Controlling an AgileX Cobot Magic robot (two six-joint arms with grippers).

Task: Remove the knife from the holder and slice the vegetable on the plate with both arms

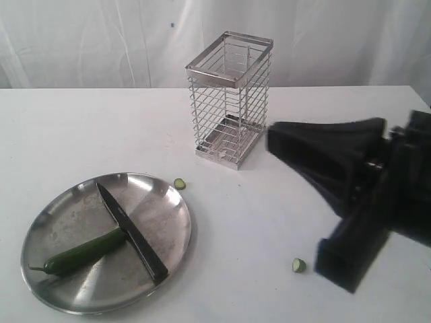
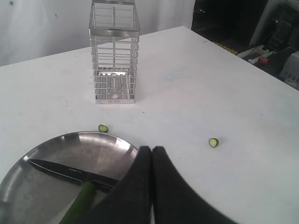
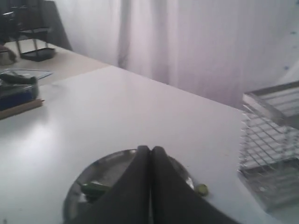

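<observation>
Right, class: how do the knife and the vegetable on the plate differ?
The knife is black and dark grey; the vegetable is dark green. The knife is flat, straight and longer; the vegetable is rounded, shorter, slightly curved. Both lie on the steel plate, touching.

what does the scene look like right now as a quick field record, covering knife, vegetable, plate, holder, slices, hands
knife: out of the holder, lying flat on the plate, meeting the vegetable's thick end
vegetable: on the plate, stem end towards the rim
plate: on the white table
holder: upright, behind the plate, no knife in it
slices: one beside the plate's rim, one apart on the table
left hand: shut, holding nothing
right hand: shut, holding nothing
</observation>
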